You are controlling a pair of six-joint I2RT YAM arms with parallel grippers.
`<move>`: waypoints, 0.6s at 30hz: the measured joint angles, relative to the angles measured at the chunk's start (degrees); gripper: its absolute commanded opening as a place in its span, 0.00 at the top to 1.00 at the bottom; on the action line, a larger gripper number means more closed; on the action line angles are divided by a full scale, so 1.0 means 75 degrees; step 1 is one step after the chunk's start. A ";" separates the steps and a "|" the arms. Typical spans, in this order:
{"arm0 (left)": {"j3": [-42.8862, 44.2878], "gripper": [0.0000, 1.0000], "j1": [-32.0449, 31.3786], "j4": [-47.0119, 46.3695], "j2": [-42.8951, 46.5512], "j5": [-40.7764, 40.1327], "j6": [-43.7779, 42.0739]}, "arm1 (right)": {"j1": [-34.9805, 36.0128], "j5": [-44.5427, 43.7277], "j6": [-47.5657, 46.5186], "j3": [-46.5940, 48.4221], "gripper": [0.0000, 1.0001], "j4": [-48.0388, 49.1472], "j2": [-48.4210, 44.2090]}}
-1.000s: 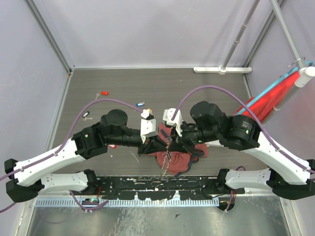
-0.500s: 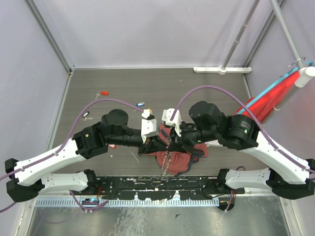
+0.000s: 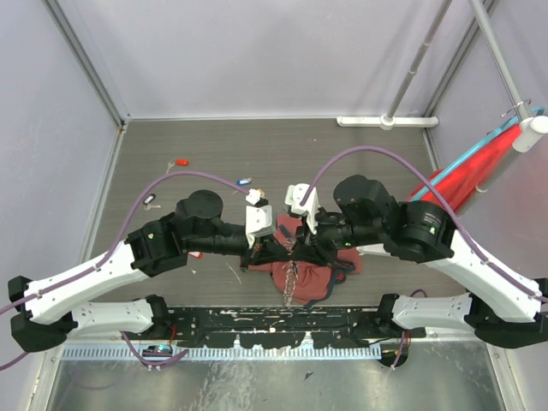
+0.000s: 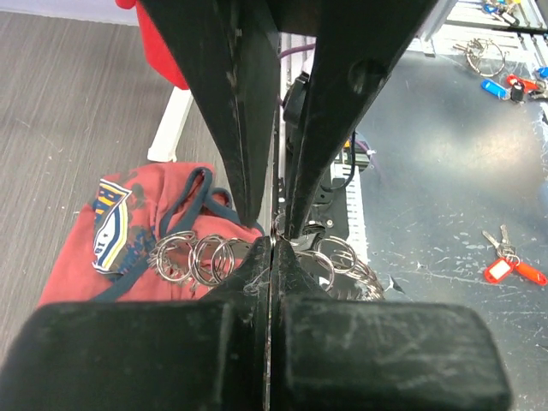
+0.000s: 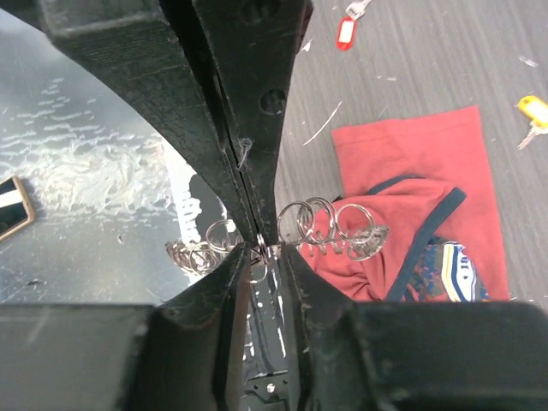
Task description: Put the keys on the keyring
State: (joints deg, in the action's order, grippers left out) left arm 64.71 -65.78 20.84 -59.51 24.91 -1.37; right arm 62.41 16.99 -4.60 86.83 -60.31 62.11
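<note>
Wide grey desk, and both arms meet at its near middle, left arm and right arm nose to nose. Under them a dark-red cloth bag with blue trim lies crumpled on the desk. Now the left gripper: jaws pressed tight together, pinching the wire of the keyring. Facing it, the right gripper has its jaws a narrow crack apart, one on either side of that same wire, clamping nothing that I can see. The keyring sits right between the two grippers, over the bag's edge, silvery loops bunched out to both sides. Smallest of all, the loose keys: a red-headed one far back left, a blue one nearer the arms, both well apart from the ring
</note>
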 measured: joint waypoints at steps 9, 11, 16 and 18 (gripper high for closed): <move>-0.0326 1.00 0.0000 -0.0522 0.0586 -0.0388 0.0382 | 0.0000 -0.0927 0.0679 -0.0289 0.61 0.1023 -0.1020; -0.0443 1.00 0.0000 -0.0688 0.0717 -0.0487 0.0449 | 0.0000 -0.1230 0.1017 -0.0460 0.58 0.1329 -0.1349; -0.1046 1.00 0.0000 -0.1393 0.1172 -0.0912 0.0697 | 0.0000 -0.1886 0.2183 -0.1387 0.55 0.2273 -0.2133; -0.1317 1.00 0.0000 -0.1725 0.1373 -0.1093 0.0825 | 0.0000 -0.2075 0.2693 -0.1833 0.55 0.2675 -0.2413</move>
State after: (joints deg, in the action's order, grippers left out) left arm 54.83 -65.78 7.90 -49.21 16.71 4.82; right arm 62.41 1.43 15.59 73.08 -40.25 44.01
